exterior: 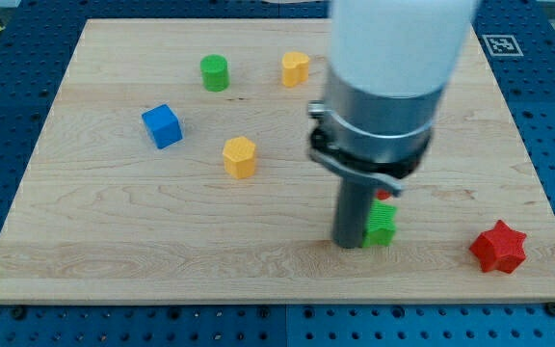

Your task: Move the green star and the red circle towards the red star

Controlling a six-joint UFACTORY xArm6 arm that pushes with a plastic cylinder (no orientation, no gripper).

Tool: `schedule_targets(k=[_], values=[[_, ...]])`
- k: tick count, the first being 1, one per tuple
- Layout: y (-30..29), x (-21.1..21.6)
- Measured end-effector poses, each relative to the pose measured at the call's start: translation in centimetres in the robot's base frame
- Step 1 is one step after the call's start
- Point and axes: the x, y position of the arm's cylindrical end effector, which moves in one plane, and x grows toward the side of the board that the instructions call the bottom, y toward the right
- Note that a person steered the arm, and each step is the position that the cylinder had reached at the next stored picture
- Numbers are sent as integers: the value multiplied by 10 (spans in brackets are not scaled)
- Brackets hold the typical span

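Observation:
The red star (498, 247) lies near the board's lower right corner. The green star (383, 225) sits to its left, half hidden by the rod. A small patch of the red circle (383, 195) shows just above the green star, mostly hidden under the arm. My tip (348, 243) touches the board right at the green star's left side.
A green cylinder (215, 72) and a yellow heart-like block (295, 68) lie near the view's top. A blue cube (162, 125) is at the left and a yellow hexagon (240, 156) is left of the rod. The wooden board (114, 251) rests on a blue perforated table.

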Motion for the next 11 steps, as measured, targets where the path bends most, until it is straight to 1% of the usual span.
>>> schedule_targets(k=[1,2,3,4,5,6,9,11], values=[[41,0],[50,-1],[7,-27],[-14,-75],[13,-81],[43,-67],[61,-33],[91,-23]])
